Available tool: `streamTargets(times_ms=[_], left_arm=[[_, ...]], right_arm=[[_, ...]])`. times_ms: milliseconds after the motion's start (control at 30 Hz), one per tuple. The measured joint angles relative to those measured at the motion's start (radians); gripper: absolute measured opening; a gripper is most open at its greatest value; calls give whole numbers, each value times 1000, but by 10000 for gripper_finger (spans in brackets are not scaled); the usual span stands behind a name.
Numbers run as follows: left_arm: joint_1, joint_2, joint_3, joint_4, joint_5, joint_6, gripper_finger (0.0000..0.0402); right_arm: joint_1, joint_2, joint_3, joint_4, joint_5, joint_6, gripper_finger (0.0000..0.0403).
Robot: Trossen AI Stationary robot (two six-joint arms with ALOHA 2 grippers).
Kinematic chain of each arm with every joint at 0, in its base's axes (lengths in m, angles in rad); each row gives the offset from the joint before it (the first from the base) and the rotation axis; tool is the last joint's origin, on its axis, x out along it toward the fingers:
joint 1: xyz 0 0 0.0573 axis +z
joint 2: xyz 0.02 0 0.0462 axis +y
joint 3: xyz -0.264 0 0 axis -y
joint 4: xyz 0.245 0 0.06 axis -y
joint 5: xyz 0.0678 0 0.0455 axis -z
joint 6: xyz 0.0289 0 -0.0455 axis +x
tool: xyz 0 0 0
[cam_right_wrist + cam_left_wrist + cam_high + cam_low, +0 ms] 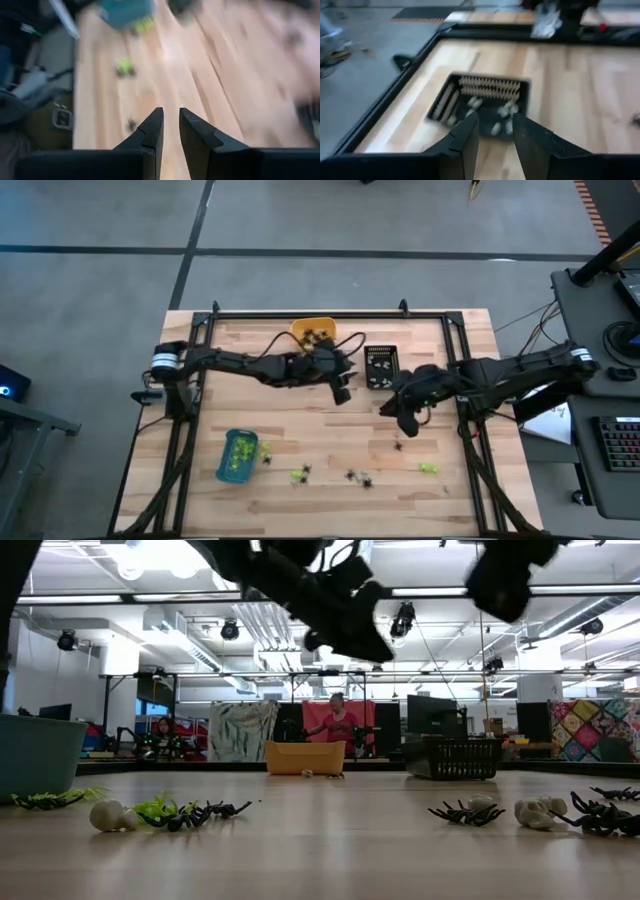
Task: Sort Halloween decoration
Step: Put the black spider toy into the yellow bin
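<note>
Wooden planks form the table (330,435), seen from above with a blue tray (236,456) of lime-green trinkets near the front left, an orange tray (313,331) at the back and a black tray (380,366) beside it; loose green and black trinkets (357,476) lie scattered along the front. The left gripper (342,393) hangs between the orange and black trays, the right gripper (407,423) just right of it. At table height, black spiders (466,812) and whitish pieces (107,816) lie on the wood. The left wrist view shows parted, empty fingers (467,135) over the black tray's whitish pieces (504,111). The right wrist view shows narrowly parted fingers (152,131) holding nothing.
</note>
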Motion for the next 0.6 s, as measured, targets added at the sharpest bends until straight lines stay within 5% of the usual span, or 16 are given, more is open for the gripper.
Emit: streamTargets(times_ms=[300,433,600], left_arm=[[-82,-192,-199,-12,-63,-79,100],[-118,-295,-270,-4,-134,-87,100],[-156,-419,-339,-10,-225,-87,100]], right_arm=[[1,156,0,-332,-93,410,54],[29,260,1,-399,-190,466,54],[58,384,39,-494,-191,481,54]])
